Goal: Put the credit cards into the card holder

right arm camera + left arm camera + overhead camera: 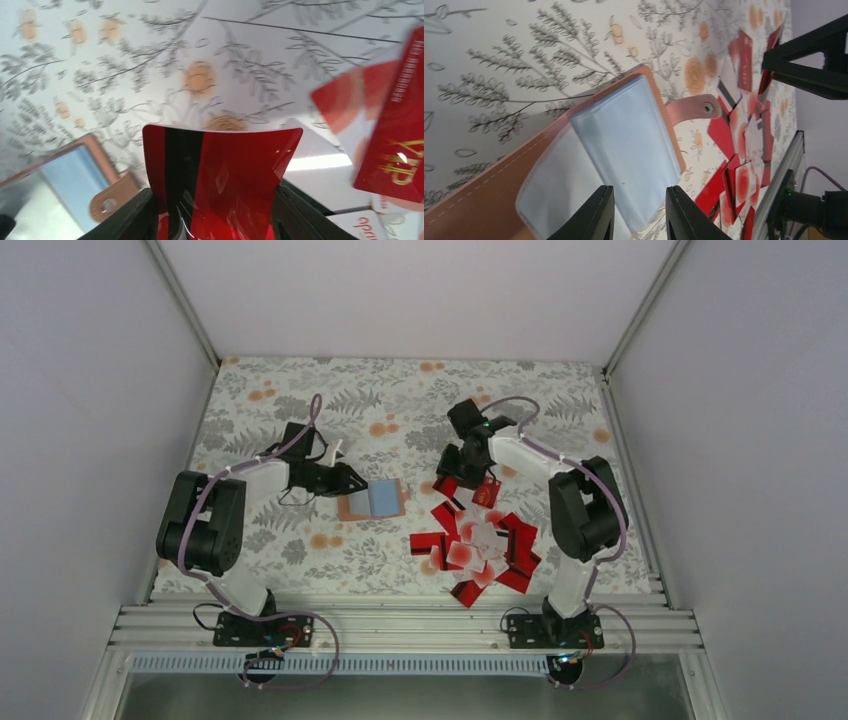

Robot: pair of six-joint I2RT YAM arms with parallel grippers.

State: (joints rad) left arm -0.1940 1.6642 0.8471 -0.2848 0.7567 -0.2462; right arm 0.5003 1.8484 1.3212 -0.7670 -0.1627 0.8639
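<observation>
The tan card holder [372,500] lies open on the flowered table, its clear sleeves [624,145] showing and its snap strap [696,106] pointing toward the pile. My left gripper [640,205] stands over the sleeves' far edge, jaws a little apart, with a sleeve corner lying between the fingers. My right gripper [215,195] is shut on a red credit card [220,165] with a black stripe, bowed between its fingers and held above the table to the right of the holder [75,170]. The other credit cards [480,545], red and white, lie heaped at the front right.
A red card with gold lettering [395,125] lies close beside my right gripper. An aluminium rail [400,625] runs along the near edge. White walls [100,390] close in the table. The right arm's black frame [809,65] shows in the left wrist view.
</observation>
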